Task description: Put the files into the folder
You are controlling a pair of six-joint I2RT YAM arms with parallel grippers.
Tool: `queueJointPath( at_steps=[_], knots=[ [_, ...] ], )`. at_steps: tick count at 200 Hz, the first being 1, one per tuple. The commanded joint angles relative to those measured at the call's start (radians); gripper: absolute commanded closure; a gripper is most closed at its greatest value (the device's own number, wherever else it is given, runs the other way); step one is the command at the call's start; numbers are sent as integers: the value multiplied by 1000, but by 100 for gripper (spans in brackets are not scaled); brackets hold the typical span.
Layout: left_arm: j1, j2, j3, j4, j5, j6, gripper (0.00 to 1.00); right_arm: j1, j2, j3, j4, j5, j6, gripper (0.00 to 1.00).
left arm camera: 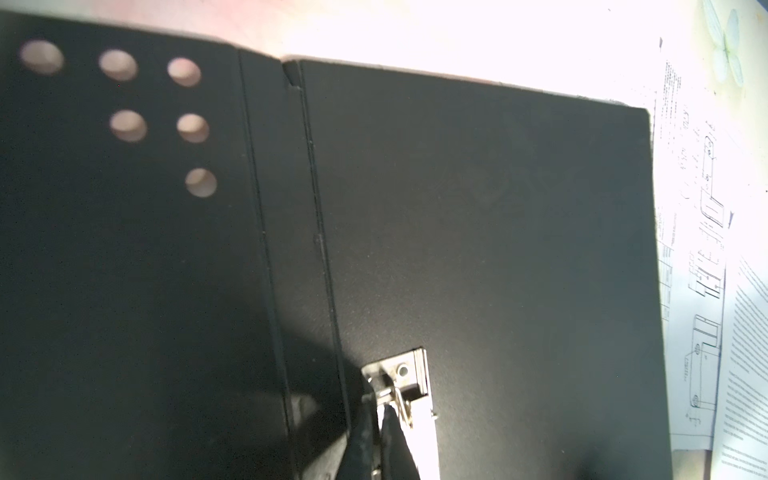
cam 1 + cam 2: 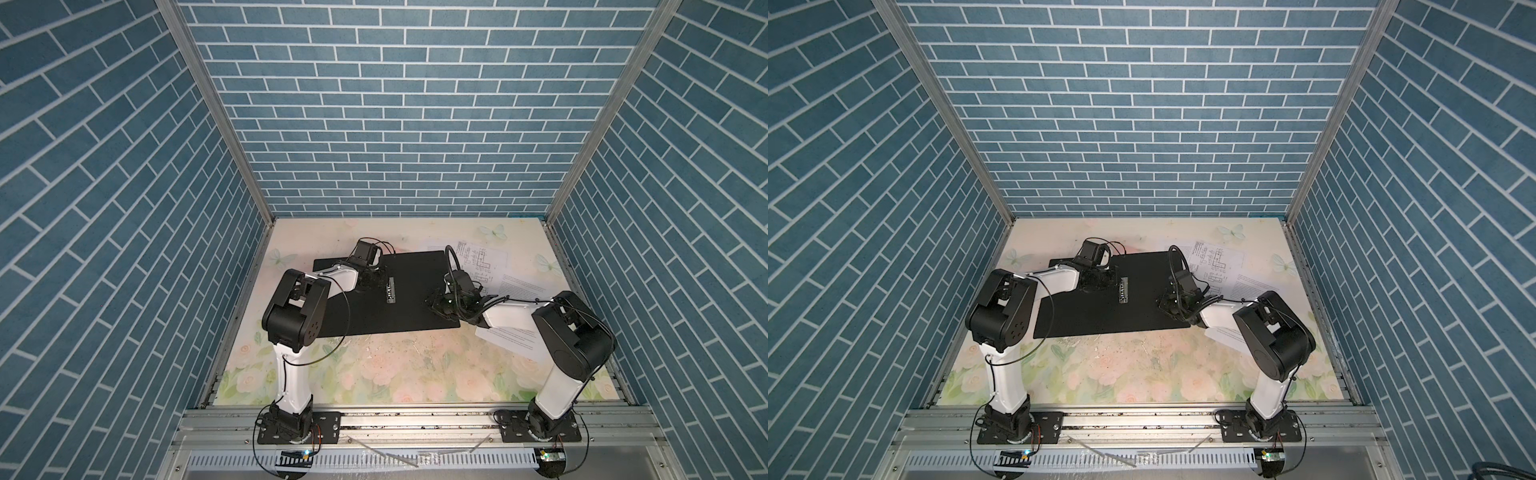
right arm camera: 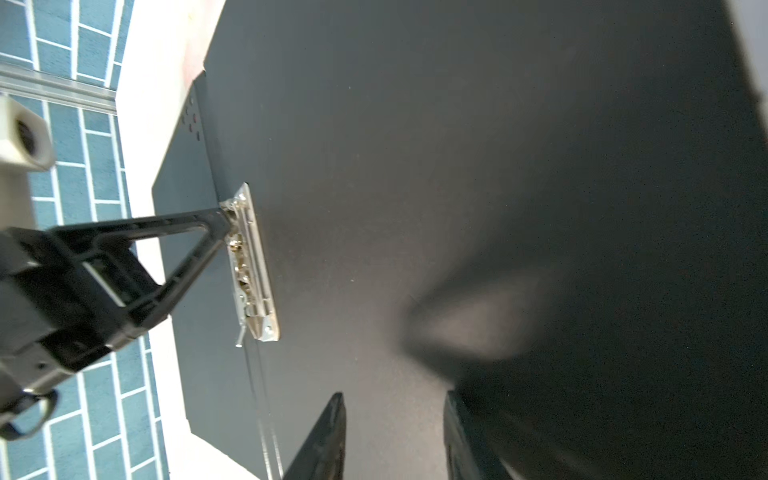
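Left gripper (image 1: pixel 380 424) pinched shut at the clip (image 1: pixel 411 370), probably to release it; right gripper (image 3: pixel 395 415), half-open and empty, hung over the folder (image 2: pixel 415 282).

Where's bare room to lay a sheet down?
Widest: table between the folder's near edge and the arm bases. Also the folder's leaf between metal clip and right gripper. Crowded: right side, sheets under the right arm.

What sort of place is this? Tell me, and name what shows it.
Probably a robot test cell: brick-print panels on an aluminium frame enclose a floral table, and a left arm and right arm are bolted to its front rail.
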Motion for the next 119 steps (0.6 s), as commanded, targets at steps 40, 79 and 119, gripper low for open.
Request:
queueJointPath(
  at_steps=[40,79,119],
  knots=[
    [-5,38,-48,-3,-25,-38,91,23,44,117,10,-76,138,61],
    [-7,36,-64,14,-30,-64,91,57,141,203,83,-146,254,65],
    [-6,37,-86,38,-26,-87,91,97,252,299,109,-185,316,73]
  ],
)
